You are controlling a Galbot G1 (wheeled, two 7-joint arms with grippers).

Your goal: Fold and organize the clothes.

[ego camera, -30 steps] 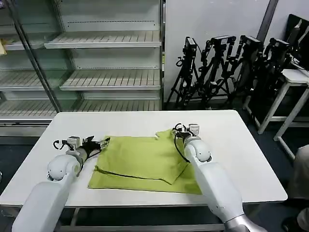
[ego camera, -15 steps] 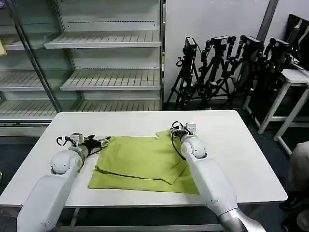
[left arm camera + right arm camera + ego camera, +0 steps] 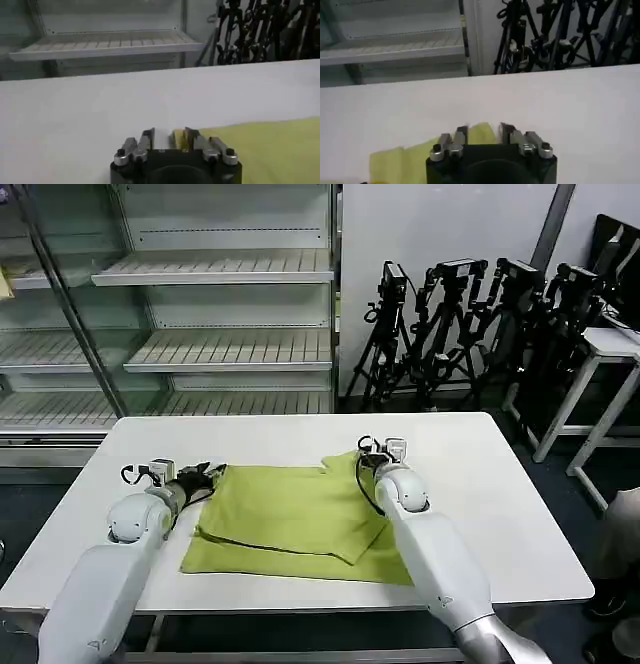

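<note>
The left hand (image 3: pixel 205 475) sits low on the surface (image 3: pixel 500 484) at the shirt's far-left corner, its fingers slightly spread with the yellow-green corner lying between them; whether they actually pinch the cloth I cannot tell. The right hand (image 3: pixel 372 452) is at the shirt's far-right corner, at about 3 o'clock from the left one, its fingers likewise a little apart around a raised tip of fabric (image 3: pixel 482 134), grip uncertain. From each hand the T-shirt (image 3: pixel 290 519) spreads toward 6 o'clock, back toward the robot, so both hands stand along its far edge, each nearest its own corner. The garment's long axis runs left to right across the middle of the surface. It looks partly folded: a soft, thin upper layer lies over a wider lower layer that shows along the near edge, with a crease line slanting across the near-left part. The fabric is plain, unprinted, mostly flat, with a small peak at the far-right corner.
</note>
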